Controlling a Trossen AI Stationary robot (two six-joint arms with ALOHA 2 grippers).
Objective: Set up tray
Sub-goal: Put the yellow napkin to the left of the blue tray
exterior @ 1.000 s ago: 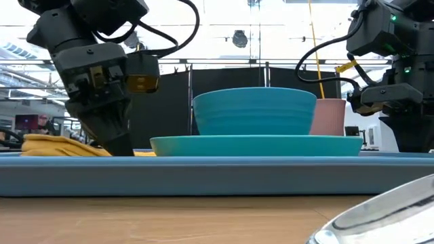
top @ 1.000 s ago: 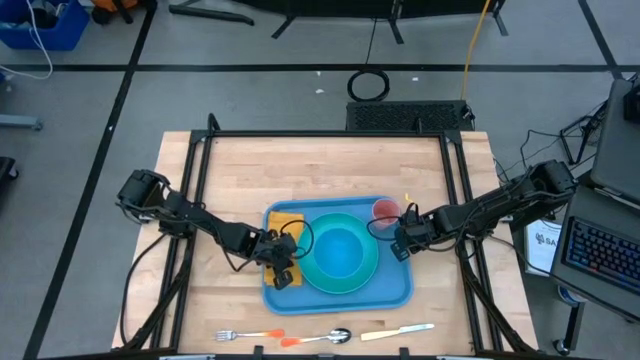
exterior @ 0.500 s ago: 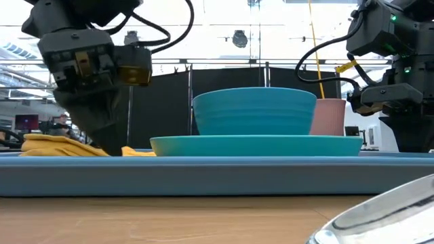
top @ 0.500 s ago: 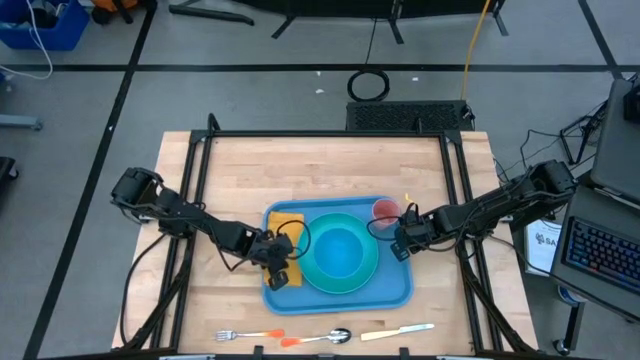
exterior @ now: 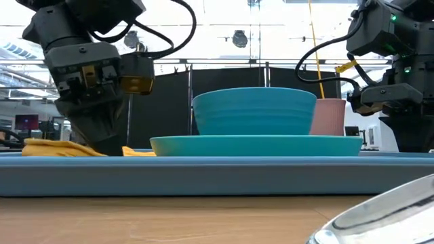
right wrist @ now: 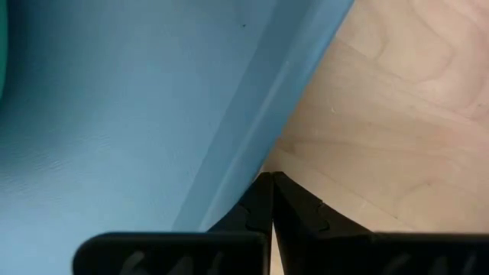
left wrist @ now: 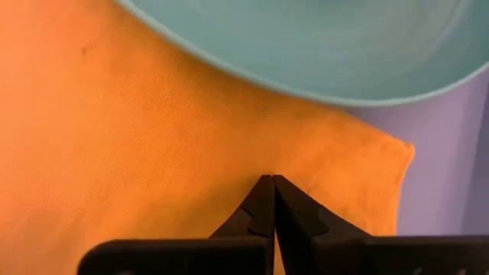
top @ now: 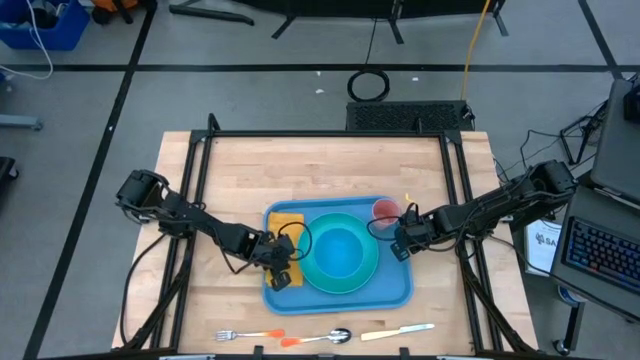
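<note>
We see the left claw [top: 281, 266] clenched, empty, over the orange cloth [top: 284, 222] at the tray's left end. The tray [top: 395, 291] sits mid-tabletop [top: 240, 170], carrying teal plate [top: 372, 262], bowl [top: 340, 250] and pink cup [top: 385, 210]. Right claw [top: 401, 245] clenched at the tray's right rim, grasping nothing.

Bench [top: 330, 165]: pale wood, butcher-block strips, smooth matt finish, grain plain in right wrist view.
Tray [top: 395, 290]: blue plastic, smooth, soft sheen.
Plate [top: 315, 268] and bowl [top: 340, 250]: teal plastic, smooth, slightly glossy.
Napkin [left wrist: 153, 137]: orange cloth, fine weave, matt.
Spoon [top: 335, 336], lower centre of high view: shiny metal.
Cup [top: 386, 210]: pink, matt.
</note>
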